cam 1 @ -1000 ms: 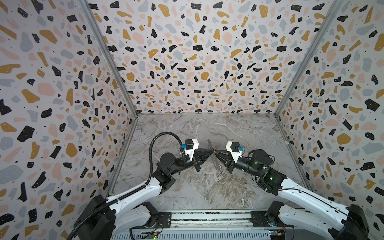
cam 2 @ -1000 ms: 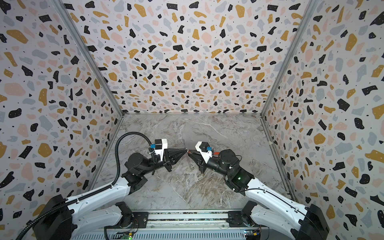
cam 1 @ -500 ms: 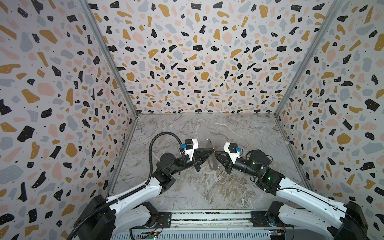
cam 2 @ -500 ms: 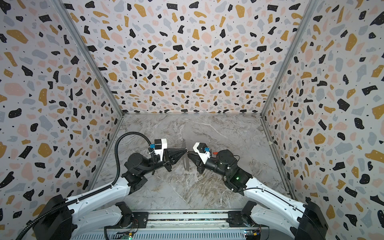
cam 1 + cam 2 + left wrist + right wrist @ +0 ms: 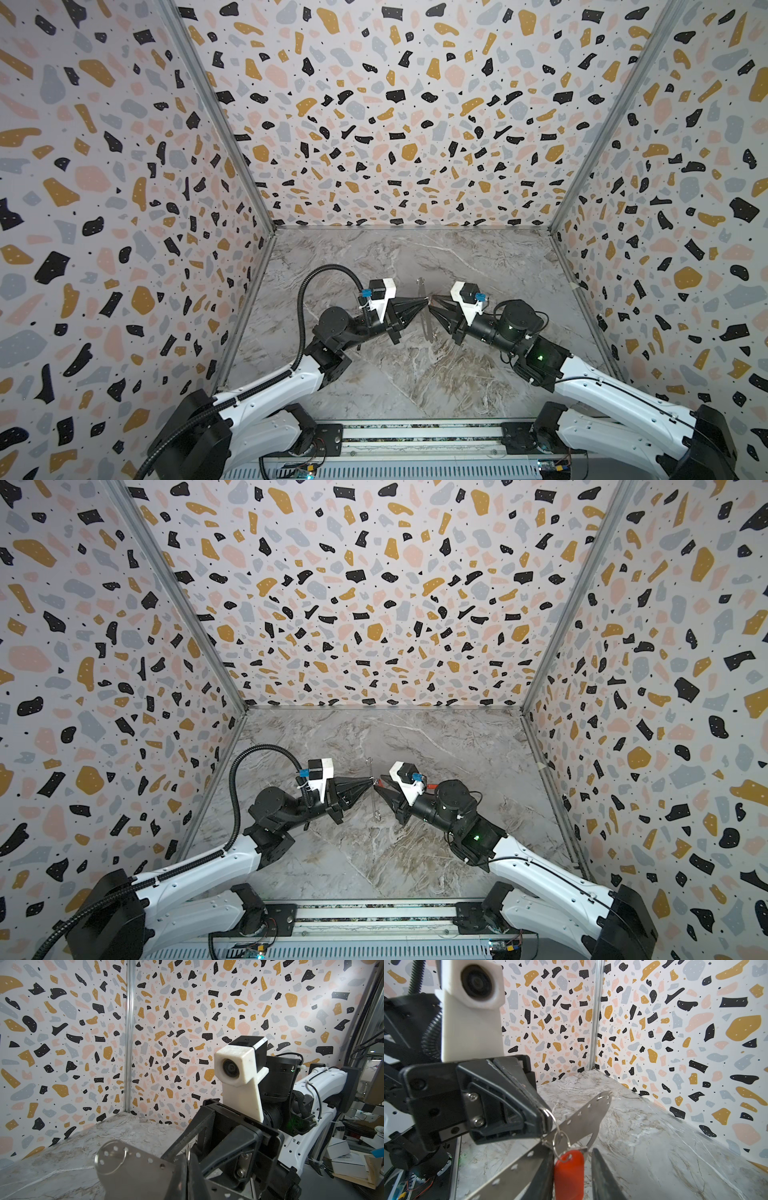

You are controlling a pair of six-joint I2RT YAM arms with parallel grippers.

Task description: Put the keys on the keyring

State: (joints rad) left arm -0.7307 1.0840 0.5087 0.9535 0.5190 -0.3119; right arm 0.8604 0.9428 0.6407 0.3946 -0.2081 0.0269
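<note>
The keyring is a flat grey metal strip with small holes, held off the floor in mid-air. My left gripper is shut on its middle, also seen in the left wrist view and in both top views. One of the keys hangs by a thin wire ring right at that grip, its red tag dangling. My right gripper stands tip to tip with the left, jaws apart around the tag. One finger touches the tag and a gap shows on the other side.
Patterned walls close in the marble floor on three sides. A small red-orange bit shows beside the right wrist; I cannot tell what it is. A second wire ring hangs at the strip's far end.
The right jaws have parted around the red tag. The keyring has swung a little between the two tips. The left gripper has stayed shut in place.
</note>
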